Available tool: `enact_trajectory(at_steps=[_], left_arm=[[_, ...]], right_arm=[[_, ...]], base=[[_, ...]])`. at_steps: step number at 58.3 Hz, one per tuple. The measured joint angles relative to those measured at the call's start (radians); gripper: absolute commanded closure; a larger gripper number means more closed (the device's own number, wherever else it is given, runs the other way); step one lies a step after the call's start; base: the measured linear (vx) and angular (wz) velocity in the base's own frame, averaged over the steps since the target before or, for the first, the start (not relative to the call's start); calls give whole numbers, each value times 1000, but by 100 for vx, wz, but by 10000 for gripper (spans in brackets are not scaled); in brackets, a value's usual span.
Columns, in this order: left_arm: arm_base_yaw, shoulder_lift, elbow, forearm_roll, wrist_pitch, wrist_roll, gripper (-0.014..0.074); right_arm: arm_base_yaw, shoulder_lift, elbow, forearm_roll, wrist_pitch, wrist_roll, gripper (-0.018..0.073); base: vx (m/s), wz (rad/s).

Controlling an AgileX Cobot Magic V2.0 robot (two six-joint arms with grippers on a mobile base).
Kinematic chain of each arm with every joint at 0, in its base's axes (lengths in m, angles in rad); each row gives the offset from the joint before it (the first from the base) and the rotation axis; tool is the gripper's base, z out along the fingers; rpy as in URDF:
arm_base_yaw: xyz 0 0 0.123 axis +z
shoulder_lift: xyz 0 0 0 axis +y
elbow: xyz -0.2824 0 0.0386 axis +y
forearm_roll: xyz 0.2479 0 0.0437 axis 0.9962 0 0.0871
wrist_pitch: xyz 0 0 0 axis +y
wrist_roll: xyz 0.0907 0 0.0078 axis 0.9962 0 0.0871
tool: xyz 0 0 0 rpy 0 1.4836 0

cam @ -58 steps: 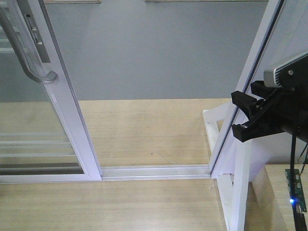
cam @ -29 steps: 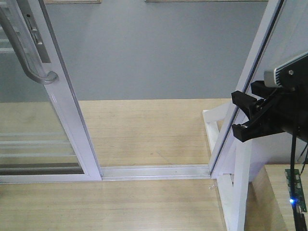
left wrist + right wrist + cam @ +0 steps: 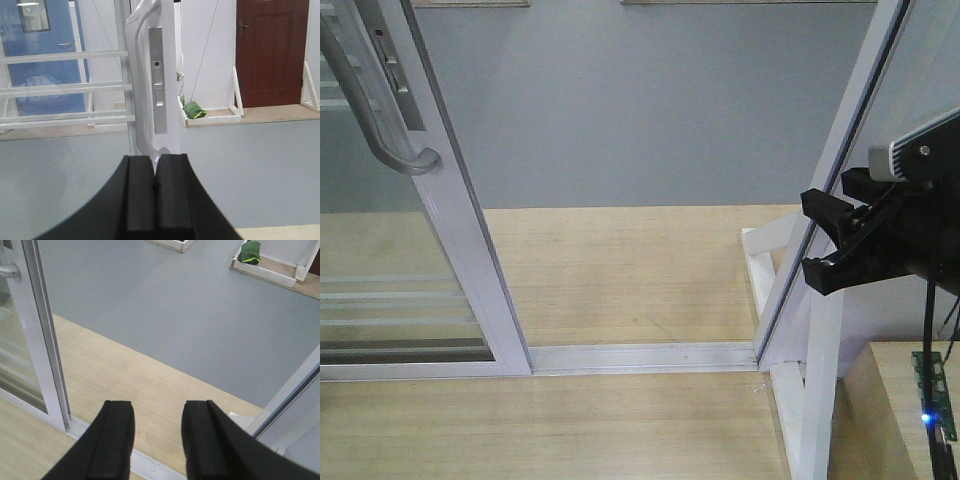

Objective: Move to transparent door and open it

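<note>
Nothing has shifted since a second ago: your transparent door (image 3: 410, 240) stands slid aside at the left, doorway clear. Your left gripper (image 3: 154, 192) is pressed shut, empty, well back from the handle (image 3: 141, 75). Your right gripper (image 3: 157, 437) hangs parted and idle. Advance with closed fingers and you risk bumping the glass.

White-framed transparent door (image 3: 440, 215), grey handle (image 3: 380, 115); black right gripper (image 3: 157, 440); blue-grey, light wood floor (image 3: 640, 270)
</note>
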Motion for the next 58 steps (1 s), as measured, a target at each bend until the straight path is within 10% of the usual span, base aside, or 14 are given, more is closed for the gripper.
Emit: enact_trajectory(at_steps=[38, 50, 58], left_arm=[[0, 0, 0, 2, 6, 0, 603], [0, 0, 0, 3, 6, 0, 602], [0, 0, 0, 3, 6, 0, 602]], right_arm=[[-10, -41, 71, -19, -11, -11, 304], [-166, -288, 250, 9, -43, -10, 568], [-318, -503, 355, 24, -57, -7, 570]], base=[[0, 0], [0, 0], [0, 0]])
